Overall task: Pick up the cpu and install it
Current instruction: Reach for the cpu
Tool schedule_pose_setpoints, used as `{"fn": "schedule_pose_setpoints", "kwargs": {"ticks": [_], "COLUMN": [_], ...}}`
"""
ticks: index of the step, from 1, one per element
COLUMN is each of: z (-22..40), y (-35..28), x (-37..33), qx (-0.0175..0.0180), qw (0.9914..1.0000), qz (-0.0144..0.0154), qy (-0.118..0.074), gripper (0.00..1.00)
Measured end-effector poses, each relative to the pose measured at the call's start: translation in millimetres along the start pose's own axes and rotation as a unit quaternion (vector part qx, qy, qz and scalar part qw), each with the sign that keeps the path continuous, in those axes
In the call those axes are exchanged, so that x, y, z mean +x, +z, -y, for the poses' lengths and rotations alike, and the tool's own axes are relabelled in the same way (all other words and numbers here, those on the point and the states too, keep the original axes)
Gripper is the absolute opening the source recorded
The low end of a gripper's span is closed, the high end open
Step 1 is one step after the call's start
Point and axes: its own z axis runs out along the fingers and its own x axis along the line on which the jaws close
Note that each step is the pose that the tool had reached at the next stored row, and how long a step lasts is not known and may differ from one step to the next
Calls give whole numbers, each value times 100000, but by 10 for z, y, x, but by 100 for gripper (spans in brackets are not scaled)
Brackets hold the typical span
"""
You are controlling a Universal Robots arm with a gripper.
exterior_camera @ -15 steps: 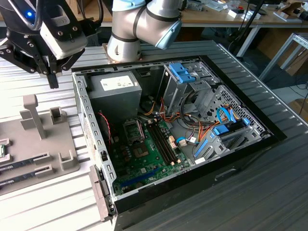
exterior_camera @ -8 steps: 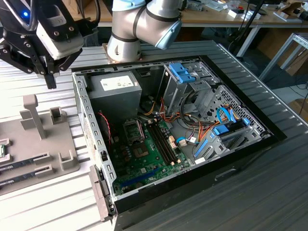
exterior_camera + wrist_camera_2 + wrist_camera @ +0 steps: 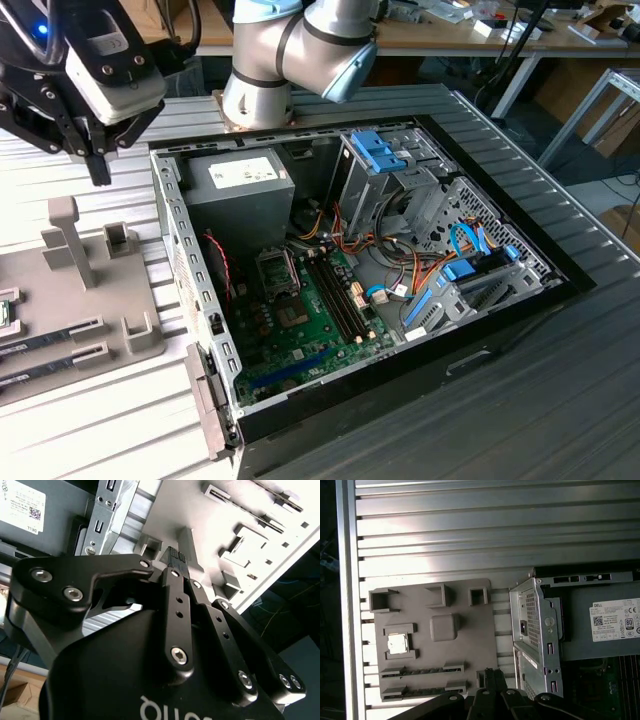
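The cpu, a small square chip with a silver-grey lid, lies flat in a holder on the grey fixture tray in the first wrist view. My gripper hangs above the tray's edge nearest the computer case, well apart from the cpu. Its black fingers are pressed together with nothing between them. In the exterior view the gripper hovers over the tray at the exterior view's left. The green motherboard with its metal-framed socket lies inside the open case.
The open computer case stands beside the tray, with a grey power-supply box and drive cages inside. Two long memory sticks lie in tray slots near the cpu. Upright grey posts rise from the tray below the gripper.
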Motion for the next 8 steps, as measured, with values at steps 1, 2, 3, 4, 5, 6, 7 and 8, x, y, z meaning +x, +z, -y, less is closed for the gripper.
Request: {"fn": "schedule_pose_setpoints", "kwargs": {"ticks": [1, 2, 3, 4, 5, 6, 7, 8], "z": [0, 1, 1, 2, 2, 3, 4, 4], "y": [0, 0, 0, -1, 0, -1, -1, -1], "x": [5, 9, 18, 22, 27, 37, 48, 57], "qx": [0, 1, 2, 3, 1, 1, 1, 1], "qw": [100000, 100000, 100000, 100000, 100000, 100000, 100000, 100000], "qz": [-2, -3, -2, -3, -2, -2, 0, -2], "qy": [-2, -1, 1, -1, 1, 0, 2, 0], "gripper": [11, 11, 11, 11, 11, 11, 11, 11]}}
